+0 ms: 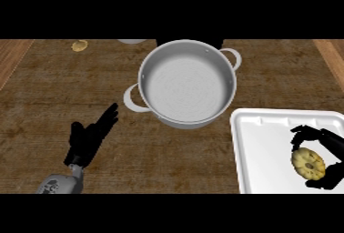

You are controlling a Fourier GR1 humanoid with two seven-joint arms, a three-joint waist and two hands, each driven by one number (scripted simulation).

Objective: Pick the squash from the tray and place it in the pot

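Curling round the squash (308, 163) at the tray (263, 150) — right hand (328, 144); left hand (91, 138) spread.

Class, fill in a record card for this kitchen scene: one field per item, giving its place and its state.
pot: grey, two handles, empty, middle of counter
tray: white, right of the pot, nearer the robot
squash: yellow, over the tray, not yet in the pot
right hand: fingers curled round the squash
left hand: open, lower left, holding nothing
small yellow item: far left of counter, too small to identify
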